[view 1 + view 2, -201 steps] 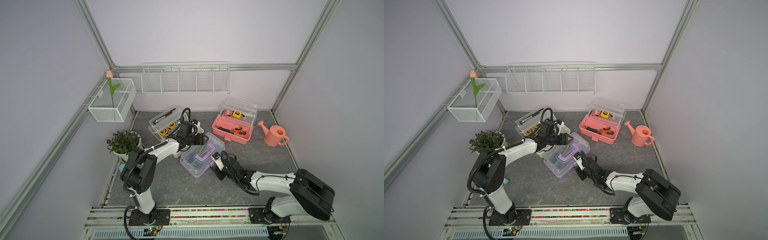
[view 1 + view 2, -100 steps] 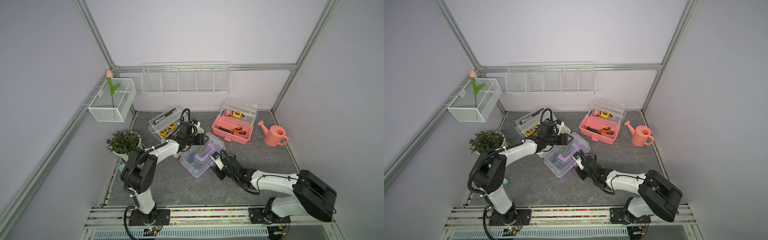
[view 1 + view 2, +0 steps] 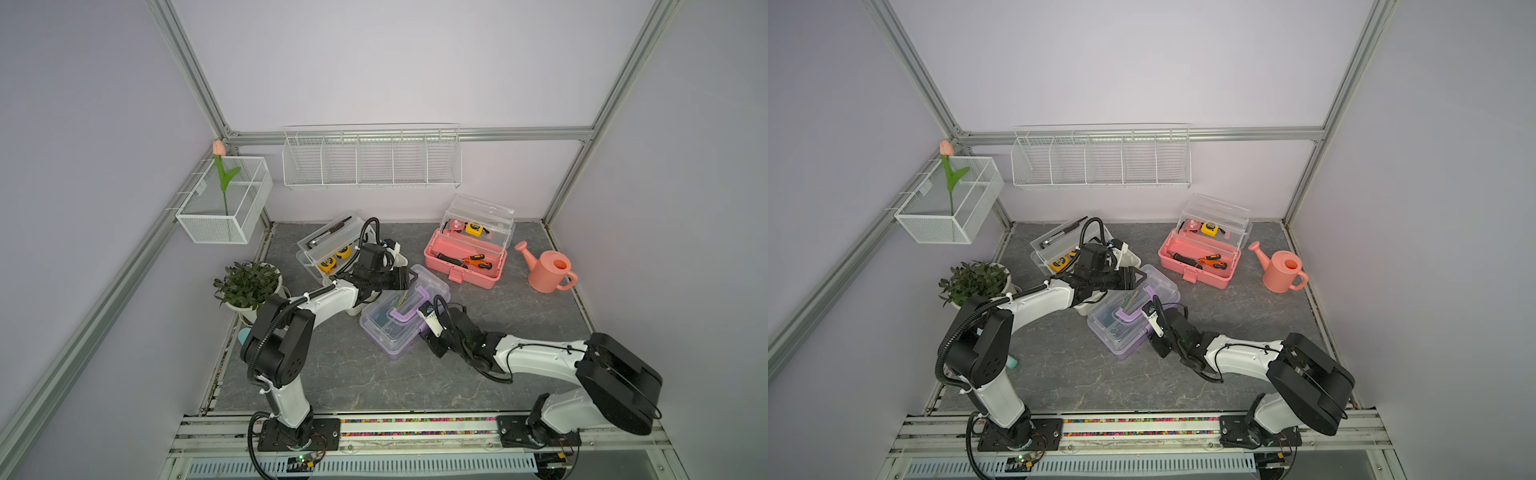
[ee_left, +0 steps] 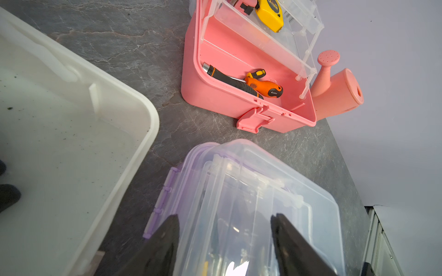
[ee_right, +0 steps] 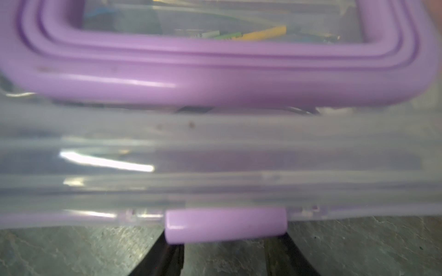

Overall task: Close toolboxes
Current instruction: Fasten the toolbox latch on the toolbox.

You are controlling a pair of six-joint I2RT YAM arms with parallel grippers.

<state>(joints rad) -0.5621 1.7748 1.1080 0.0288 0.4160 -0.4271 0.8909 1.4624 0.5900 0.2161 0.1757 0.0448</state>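
Purple toolbox (image 3: 388,330): mid-tabletop, set askew, clear lid down over the base. Purple handle (image 5: 215,78) lies flat on the lid. Front latch (image 5: 226,224) is not clearly snapped; this view is blurred. Yellow and green sticks (image 5: 263,32) show through the lid.

Left gripper (image 4: 224,222): fingers apart, held over the lid's rear end. Cannot tell if they touch it.

Right gripper (image 5: 224,253): low on the tabletop (image 3: 374,382) at the box's front side. Jaws apart, latch just beyond the tips, contact unclear.

White toolbox (image 4: 153,124): near the rear-left corner, open. Its base is just beside the purple box. In both top views the left arm lies across it and hides much of the base. Yellow tape measures (image 3: 332,259) sit in its clear tray.

Pink toolbox (image 3: 469,277): toward the rear-right corner, open, clear lid and tray raised, latch (image 4: 253,119) hanging loose. Yellow tape measure (image 4: 270,15) in the tray. Orange-handled screwdrivers (image 4: 263,87) in the base.

Pink watering can (image 3: 550,272): just beside the pink box, by the right edge.

Potted plant (image 3: 247,284): at the left edge, near the left arm's elbow.

Wire basket (image 3: 372,160) on the rear wall. A second basket (image 3: 216,226) on the left wall holds a tulip (image 3: 222,174).

Writing: a small mark on one orange handle and print on the tape measure, both too small to read.
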